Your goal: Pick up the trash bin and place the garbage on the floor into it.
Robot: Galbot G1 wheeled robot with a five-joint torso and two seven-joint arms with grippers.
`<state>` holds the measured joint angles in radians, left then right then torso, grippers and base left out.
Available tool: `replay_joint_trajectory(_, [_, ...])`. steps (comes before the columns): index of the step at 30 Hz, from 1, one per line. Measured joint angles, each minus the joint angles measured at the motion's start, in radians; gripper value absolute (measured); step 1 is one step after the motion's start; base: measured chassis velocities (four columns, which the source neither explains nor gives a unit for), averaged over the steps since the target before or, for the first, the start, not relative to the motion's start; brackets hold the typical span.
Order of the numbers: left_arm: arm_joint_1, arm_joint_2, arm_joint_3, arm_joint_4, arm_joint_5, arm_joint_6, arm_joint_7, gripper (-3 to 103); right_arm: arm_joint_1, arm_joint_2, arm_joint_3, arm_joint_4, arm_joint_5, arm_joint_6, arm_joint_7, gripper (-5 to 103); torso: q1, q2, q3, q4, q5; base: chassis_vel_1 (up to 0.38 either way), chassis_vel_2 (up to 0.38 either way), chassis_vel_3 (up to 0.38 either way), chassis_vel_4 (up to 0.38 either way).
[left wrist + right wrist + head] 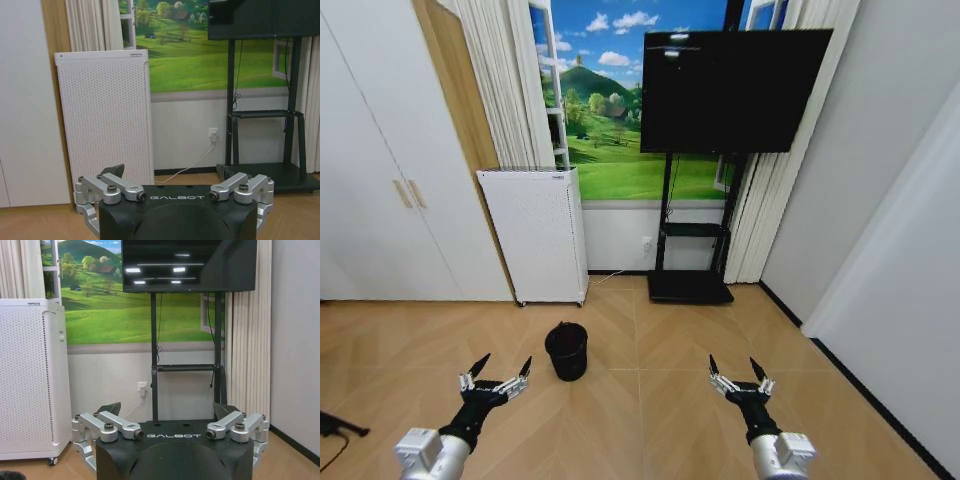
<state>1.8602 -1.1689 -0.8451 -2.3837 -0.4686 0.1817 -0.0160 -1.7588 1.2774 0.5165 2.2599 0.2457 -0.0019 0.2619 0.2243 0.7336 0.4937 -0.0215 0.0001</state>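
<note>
The trash bin [567, 350], a small black round wastebasket, stands upright on the tan parquet floor [650, 410] in the head view, a little left of centre. My left gripper [502, 366] hangs open just left of the bin and nearer to me, holding nothing. Over to the right, well apart from the bin, my right gripper [734, 366] is open and holds nothing as well. Each wrist view shows its own gripper's spread fingers, the left gripper [170, 172] and the right gripper [167, 410], pointing at the far wall. The garbage is out of view.
A white perforated appliance [535, 235] on wheels stands against the wall behind the bin. A TV [735, 90] on a black stand with a flat base [688, 288] is at the back right. White cupboard doors [380, 200] are on the left, a wall [890, 250] on the right.
</note>
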Motion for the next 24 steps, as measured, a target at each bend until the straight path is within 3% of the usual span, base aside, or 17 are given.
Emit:
replay_joint_trajectory(1, [0.0, 0.0, 0.0, 0.0, 0.0, 0.0, 0.0, 100, 0.0, 0.0, 0.0, 0.0, 0.0, 0.0, 0.0, 100, 0.0, 0.0, 0.0, 0.0, 0.0011, 0.216, -0.211, -0.214, 0.229])
replay_joint_trajectory(4, [0.0, 0.0, 0.0, 0.0, 0.0, 0.0, 0.0, 100, 0.0, 0.0, 0.0, 0.0, 0.0, 0.0, 0.0, 100, 0.0, 0.0, 0.0, 0.0001, -0.0015, 0.202, -0.239, -0.193, 0.225])
replay_joint_trajectory(6, [0.0, 0.0, 0.0, 0.0, 0.0, 0.0, 0.0, 100, 0.0, 0.0, 0.0, 0.0, 0.0, 0.0, 0.0, 100, 0.0, 0.0, 0.0, 0.0003, 0.0007, 0.224, -0.21, -0.226, 0.209])
replay_joint_trajectory(8, [0.0, 0.0, 0.0, 0.0, 0.0, 0.0, 0.0, 100, 0.0, 0.0, 0.0, 0.0, 0.0, 0.0, 0.0, 100, 0.0, 0.0, 0.0, 0.0001, -0.0009, 0.217, -0.208, -0.228, 0.221])
replay_joint_trajectory(11, [0.0, 0.0, 0.0, 0.0, 0.0, 0.0, 0.0, 100, 0.0, 0.0, 0.0, 0.0, 0.0, 0.0, 0.0, 100, 0.0, 0.0, 0.0, 0.0001, 0.0006, 0.208, -0.208, -0.217, 0.213])
replay_joint_trajectory(24, [0.0, 0.0, 0.0, 0.0, 0.0, 0.0, 0.0, 100, 0.0, 0.0, 0.0, 0.0, 0.0, 0.0, 0.0, 100, 0.0, 0.0, 0.0, 0.0002, -0.0005, 0.164, -0.17, -0.176, 0.18])
